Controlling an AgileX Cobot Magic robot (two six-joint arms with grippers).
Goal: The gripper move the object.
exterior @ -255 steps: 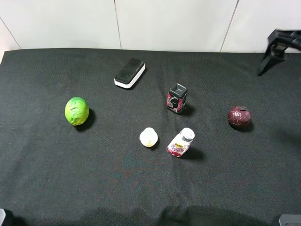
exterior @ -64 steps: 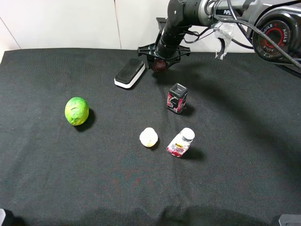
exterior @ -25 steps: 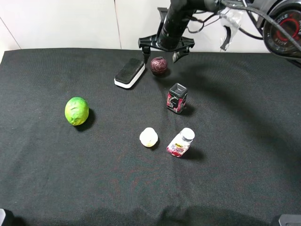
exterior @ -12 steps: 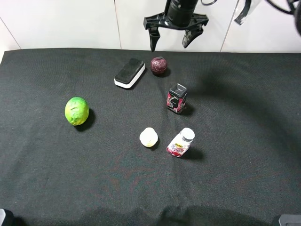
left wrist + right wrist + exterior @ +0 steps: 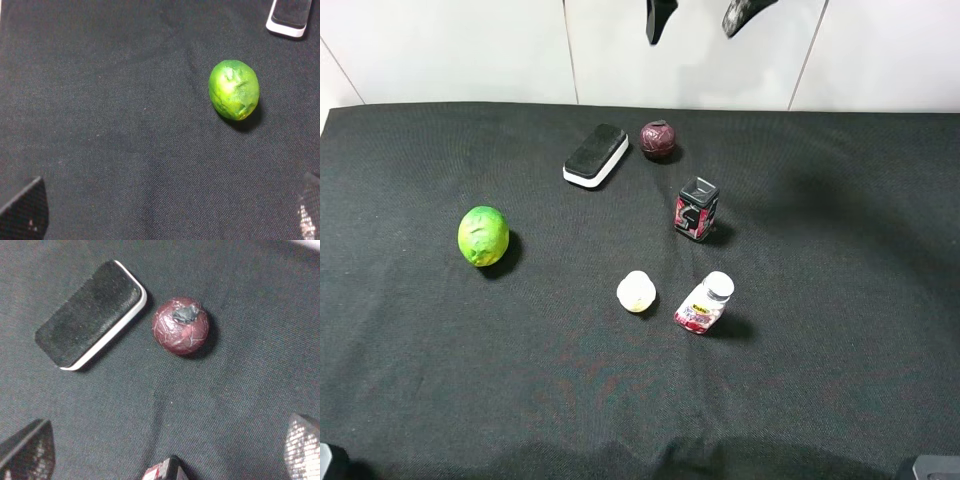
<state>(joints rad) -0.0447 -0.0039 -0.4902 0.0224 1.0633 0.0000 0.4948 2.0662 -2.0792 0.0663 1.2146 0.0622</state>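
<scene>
Starting at the left, a green fruit (image 5: 483, 236) lies on the black cloth (image 5: 840, 400), the left gripper (image 5: 166, 207) spread wide and empty well back from it. Next comes a black eraser (image 5: 596, 155); the object (image 5: 658, 139) rests on the cloth just beside it, at its 2 o'clock, not touching. At the object's 1 o'clock, by the view's top edge, the right gripper (image 5: 701, 18) hangs with fingers splayed wide, holding nothing. A red-and-black box (image 5: 697, 209) stands at the object's 5 o'clock.
</scene>
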